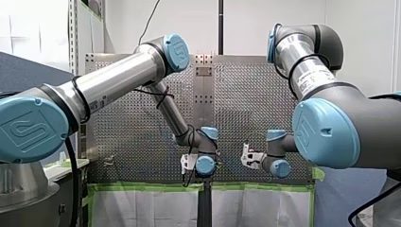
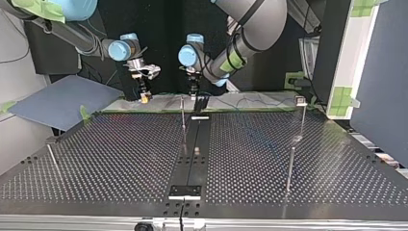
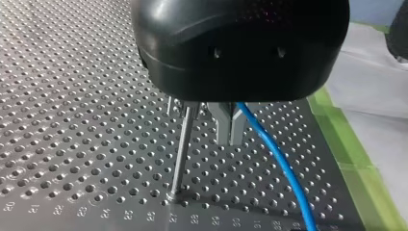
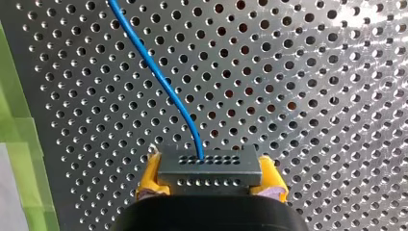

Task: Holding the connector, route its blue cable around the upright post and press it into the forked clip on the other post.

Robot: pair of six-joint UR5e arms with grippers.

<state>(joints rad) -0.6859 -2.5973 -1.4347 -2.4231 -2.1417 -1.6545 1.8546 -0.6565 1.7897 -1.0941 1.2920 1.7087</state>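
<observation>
right fingers [image 4: 150, 177] clamping connector [image 4: 210, 169] crosswise, blue cable [image 4: 159, 77] leading ahead, left fingers [image 3: 222, 126] pinching it

There were two arms [image 1: 118, 78] and two grippers [image 4: 211, 179] — one connector [image 4: 209, 166], one blue cable [image 4: 159, 77], four slim posts [image 2: 183, 115], one forked clip [image 2: 300, 100], one perforated table [image 2: 120, 159].

Even indoor light, glare on the perforated table [image 4: 380, 29], soft shadow by the post [image 3: 182, 149], dim top view
</observation>
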